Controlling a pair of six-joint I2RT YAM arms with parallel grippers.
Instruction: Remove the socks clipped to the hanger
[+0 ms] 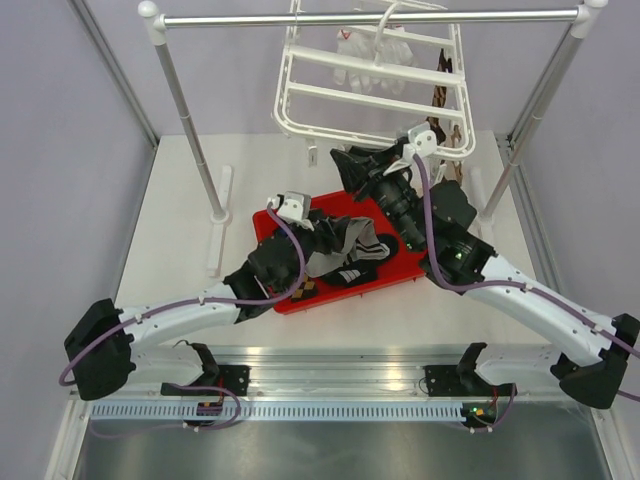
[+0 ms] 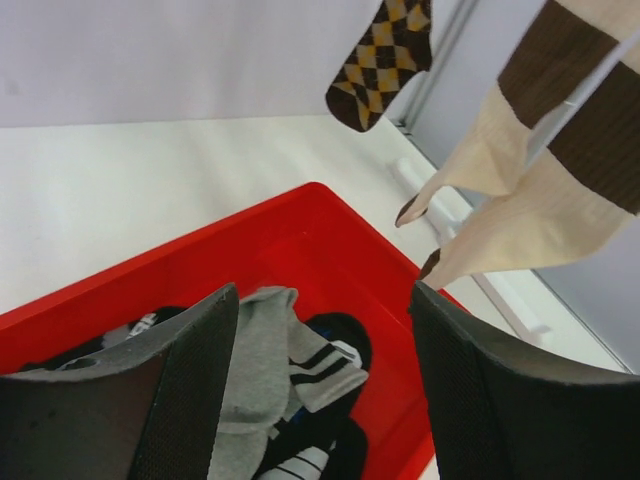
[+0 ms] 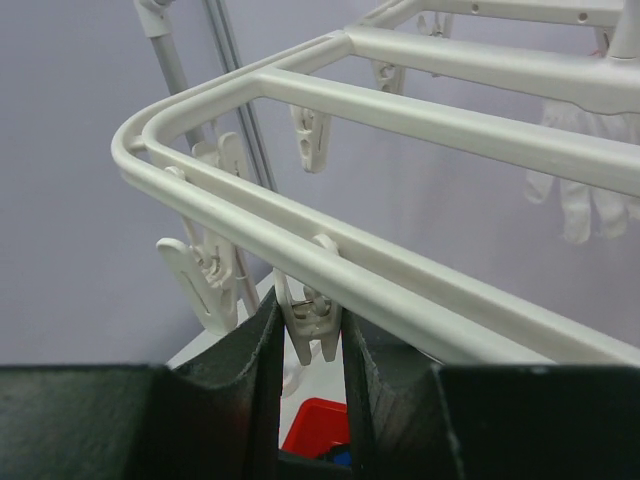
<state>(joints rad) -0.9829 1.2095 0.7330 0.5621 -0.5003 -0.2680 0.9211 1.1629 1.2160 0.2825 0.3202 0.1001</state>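
The left fingers (image 2: 205, 350) stand apart, holding nothing, well above the red tray (image 2: 330, 235) on the desk (image 1: 180, 200). A grey sock (image 2: 262, 350) and black socks (image 2: 335, 335) lie in the tray. Further right, an argyle sock (image 2: 385, 55) and striped socks (image 2: 545, 170) dangle from the white hanger (image 3: 450, 125), which hangs on a metal rail (image 1: 230, 18). The right fingers (image 3: 250, 380) are clamped on one clip (image 3: 310, 318) under the hanger's edge bar.
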